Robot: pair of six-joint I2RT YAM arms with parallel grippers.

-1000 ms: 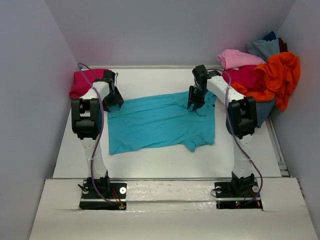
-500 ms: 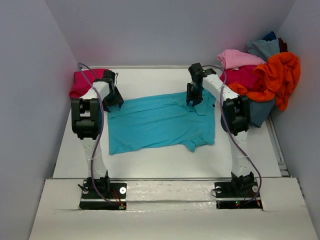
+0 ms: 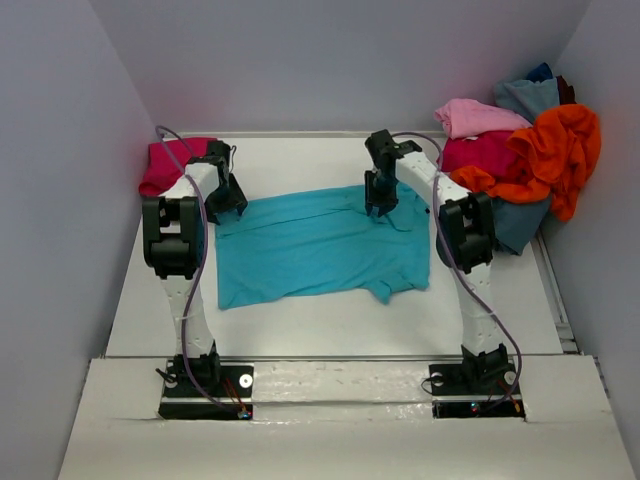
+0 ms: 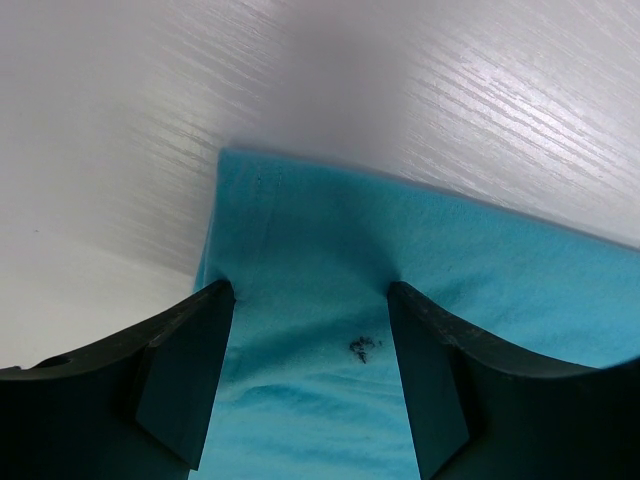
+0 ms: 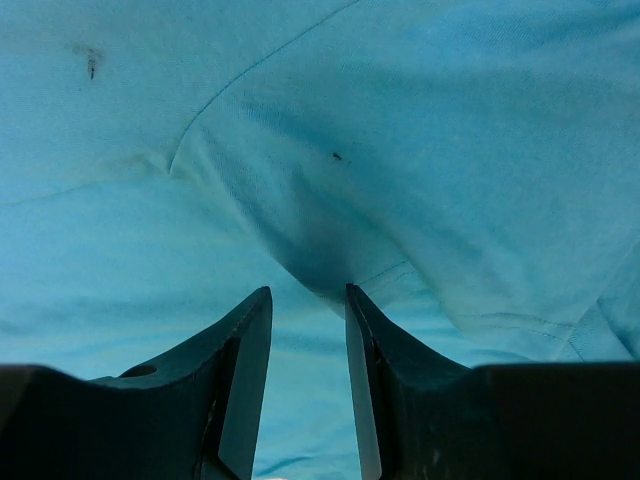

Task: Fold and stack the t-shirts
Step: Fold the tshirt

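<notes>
The turquoise t-shirt (image 3: 320,250) is lying spread flat at the centre of the white table (image 3: 300,160), probably so that it can be folded next. The left gripper (image 3: 228,200) is pressing down on the shirt's corner at 10 o'clock. Its jaws are standing wide and straddling the hem without closing, which looks like pinning or lining up a grip. The right gripper (image 3: 380,205) is working the far edge at about 1 o'clock. Its jaws are standing narrow and are open at a small raised tuck of the turquoise cloth, probably to lift or smooth that edge. The heap of unfolded shirts (image 3: 520,150) is waiting at 2 o'clock of the table, well apart. A crimson shirt (image 3: 165,165) is sitting at 10 o'clock behind the left arm, possibly as the start of the stack.
</notes>
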